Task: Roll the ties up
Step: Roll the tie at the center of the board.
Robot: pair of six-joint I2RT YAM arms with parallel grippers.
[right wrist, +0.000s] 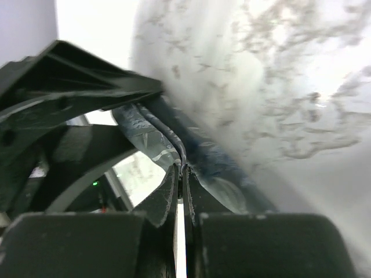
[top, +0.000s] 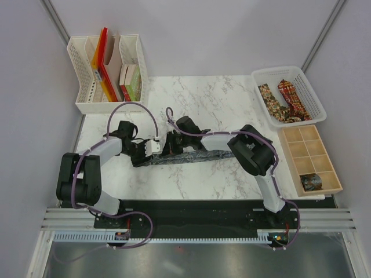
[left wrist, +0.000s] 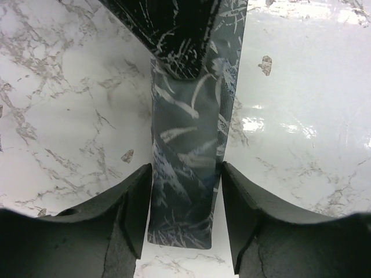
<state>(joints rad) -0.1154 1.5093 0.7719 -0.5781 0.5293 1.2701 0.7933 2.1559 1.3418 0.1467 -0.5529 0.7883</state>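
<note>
Frame centre: right gripper clamped on tie; left gripper open, straddling tie end. Basket with two ties upper right, rack upper left

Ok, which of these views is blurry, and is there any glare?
Right wrist view: the marble table behind is blurred and washed out; only the fingers look fairly sharp. Left wrist view: sharp, with glare on the marble beside the grey tie. Top view: evenly lit and sharp.

I note grey-green tie: dark, pale brush-like streaks. My left pincer matte black. Tabletop white marble, grey veins. Brown-gold tie, red tie: busy small patterns. Basket white. Compartment tray tan wood.
</note>
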